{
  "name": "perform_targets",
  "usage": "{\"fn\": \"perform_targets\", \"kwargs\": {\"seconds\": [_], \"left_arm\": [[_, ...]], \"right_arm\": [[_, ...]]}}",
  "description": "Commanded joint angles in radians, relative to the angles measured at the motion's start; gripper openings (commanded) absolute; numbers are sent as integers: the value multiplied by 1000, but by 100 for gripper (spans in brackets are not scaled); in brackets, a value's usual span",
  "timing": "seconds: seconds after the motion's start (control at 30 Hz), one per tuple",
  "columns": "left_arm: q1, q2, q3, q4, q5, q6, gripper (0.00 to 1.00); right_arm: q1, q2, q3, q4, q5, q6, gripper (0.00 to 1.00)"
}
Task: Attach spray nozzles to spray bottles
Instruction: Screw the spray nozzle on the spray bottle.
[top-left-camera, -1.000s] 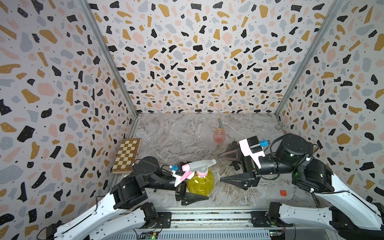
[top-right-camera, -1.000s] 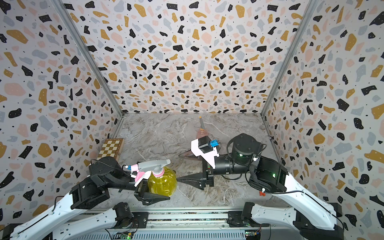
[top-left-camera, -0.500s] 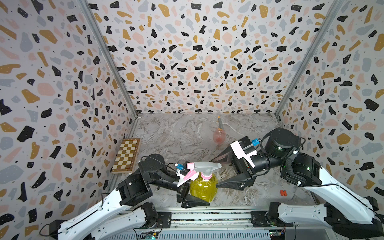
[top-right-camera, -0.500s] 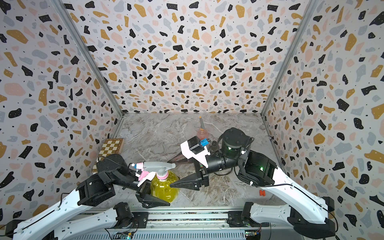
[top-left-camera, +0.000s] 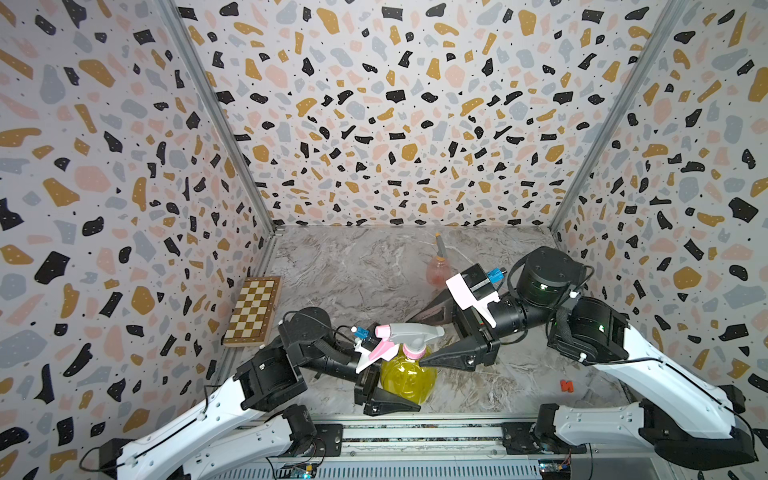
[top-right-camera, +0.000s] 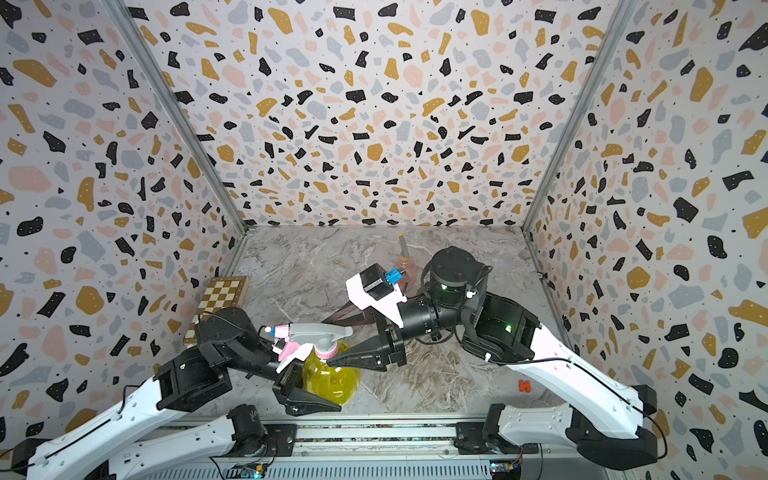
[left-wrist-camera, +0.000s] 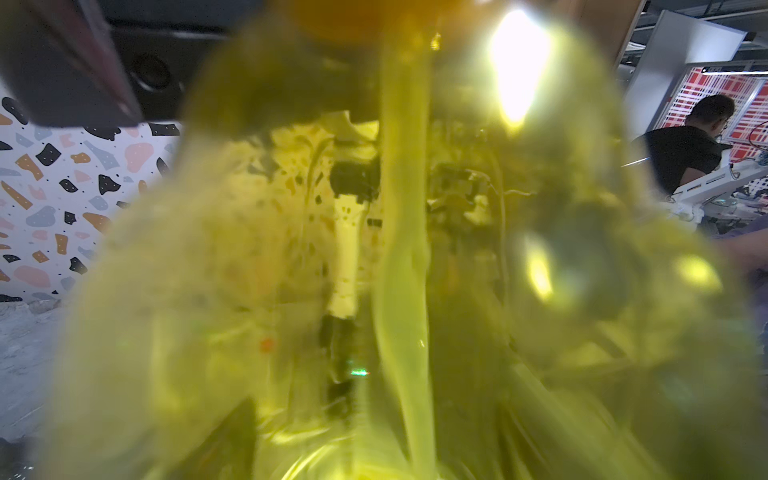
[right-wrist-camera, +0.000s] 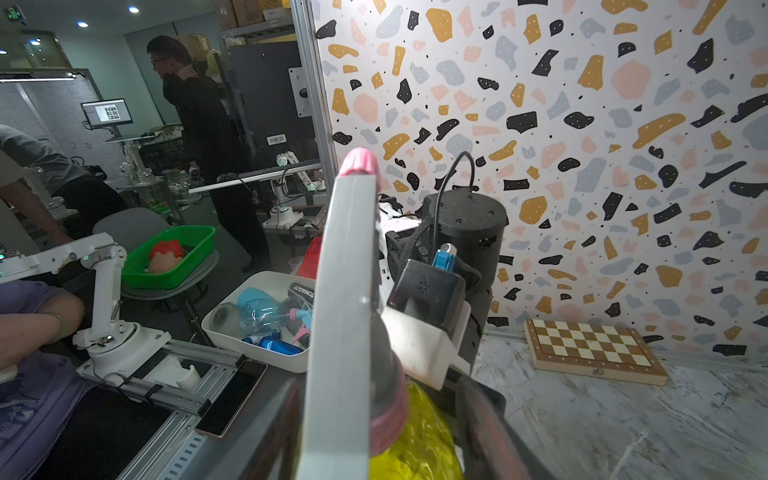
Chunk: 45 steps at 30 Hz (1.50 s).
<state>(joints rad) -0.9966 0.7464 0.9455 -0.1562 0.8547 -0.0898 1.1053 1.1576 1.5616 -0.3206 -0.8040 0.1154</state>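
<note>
Gripping bright yellow round translucent plastic bottle (top-left-camera: 409, 376) at belly, left fingers (top-left-camera: 390, 406) clamped; bottle upright, held above marble-patterned desk (top-left-camera: 353, 270). On its neck sits grey plastic spray nozzle with pink trigger (top-left-camera: 409, 332). Astride nozzle's pink collar (top-left-camera: 412, 353), right fingers (top-left-camera: 453, 357) apart.

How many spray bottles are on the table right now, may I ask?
1: the pink bottle near the back. Another may hide behind the right arm.

Close up — grey nozzle (right-wrist-camera: 340, 316) atop yellow bottle (right-wrist-camera: 419, 444).
</note>
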Motion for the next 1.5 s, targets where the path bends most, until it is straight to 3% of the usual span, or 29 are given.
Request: {"fn": "perform_targets", "kwargs": {"seconds": [0.0, 0.53, 0.93, 1.17, 1.47], "left_arm": [[4, -3, 15, 35, -3, 17, 0], [4, -2, 24, -1, -53, 38, 0], [4, -21, 38, 4, -167, 38, 0], [3, -47, 82, -5, -355, 59, 0], [4, -61, 68, 65, -655, 73, 0]], "right_arm": [[-2, -7, 41, 23, -26, 18, 58], [15, 0, 40, 22, -4, 35, 47], [67, -12, 17, -13, 81, 10, 23], [137, -36, -65, -62, 277, 12, 17], [220, -27, -204, -71, 627, 234, 15]]}}
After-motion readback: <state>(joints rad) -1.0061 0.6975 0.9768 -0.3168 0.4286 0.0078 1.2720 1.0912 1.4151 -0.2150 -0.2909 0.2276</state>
